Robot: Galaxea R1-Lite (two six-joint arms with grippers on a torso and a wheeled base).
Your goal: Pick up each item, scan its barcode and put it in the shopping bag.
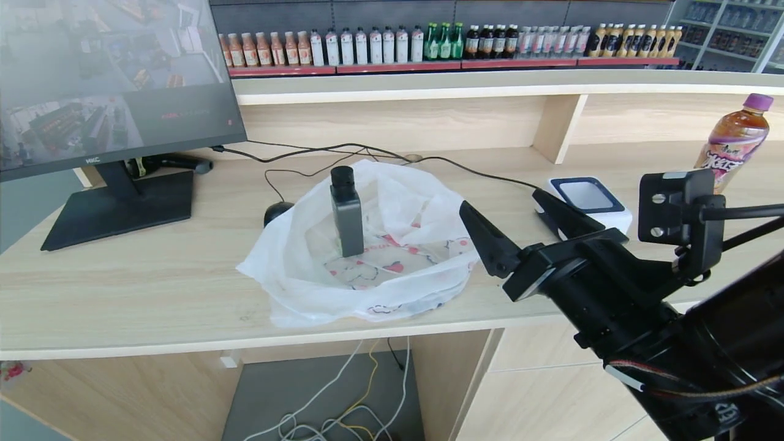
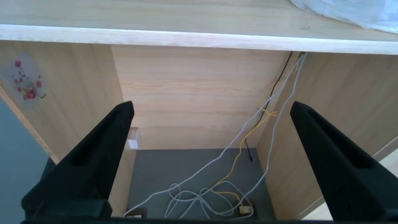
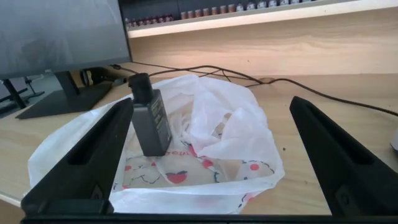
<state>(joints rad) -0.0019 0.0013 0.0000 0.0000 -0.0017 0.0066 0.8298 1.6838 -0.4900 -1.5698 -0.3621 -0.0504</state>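
Two sets of jaws stand spread and empty: the right gripper (image 1: pixel 520 226) hovers just right of the shopping bag (image 1: pixel 422 190), while the left gripper (image 2: pixel 211 162) hangs above and in front of the near edge of the wooden counter (image 1: pixel 153 275). A dark bottle (image 1: pixel 347 211) stands upright inside the bag. Drink shelves (image 1: pixel 429 43) line the far wall. At far right the arm hides the base of a tea bottle (image 1: pixel 732 144).

shopping bag (image 1: pixel 288 269): thin translucent plastic | counter (image 1: pixel 122 288): pale matt wood grain | grey bottle (image 1: pixel 348 220): matt
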